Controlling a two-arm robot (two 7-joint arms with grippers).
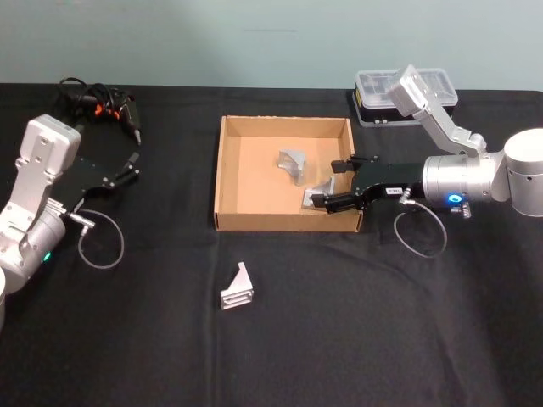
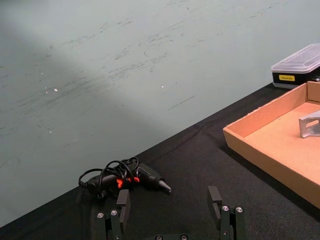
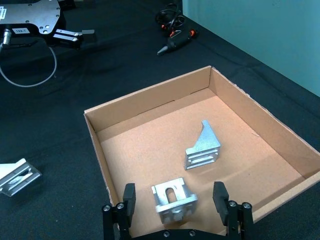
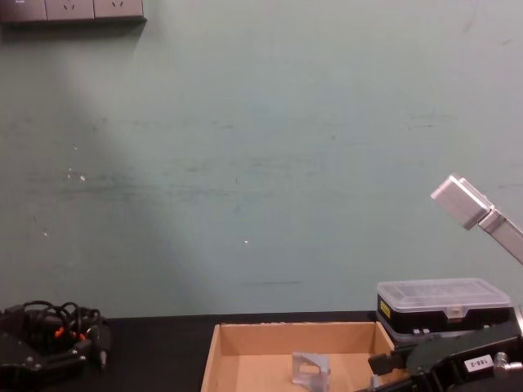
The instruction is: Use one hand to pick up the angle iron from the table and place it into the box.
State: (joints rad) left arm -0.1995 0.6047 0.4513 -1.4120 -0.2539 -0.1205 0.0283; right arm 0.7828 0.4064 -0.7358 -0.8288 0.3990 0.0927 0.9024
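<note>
1. Head view showed three angle irons. The near angle iron (image 1: 321,192) lay on the floor of the box (image 1: 218,178) by its near-right corner. The far angle iron (image 1: 293,164) sat closer to the box's middle. The loose angle iron (image 1: 238,288) rested on the table (image 1: 365,339), near of the box and apart from it.
2. The loose angle iron's long axis ran near-left to far-right, with its tapered tip pointing far and its slotted flange at the near-left end.
3. In the right wrist view, the near angle iron (image 3: 174,199) lay with a slotted face up.
4. The right end effector (image 1: 325,183) was spread wide, one finger on each side of the near angle iron with gaps showing. It held nothing.
5. The right arm reached leftward, roughly level, crossing the box's right wall near the near-right corner.
6. The left end effector (image 1: 129,167) hung at the table's left, well apart from the box. Its fingers (image 2: 122,202) were spread and empty, pointing far and right.
</note>
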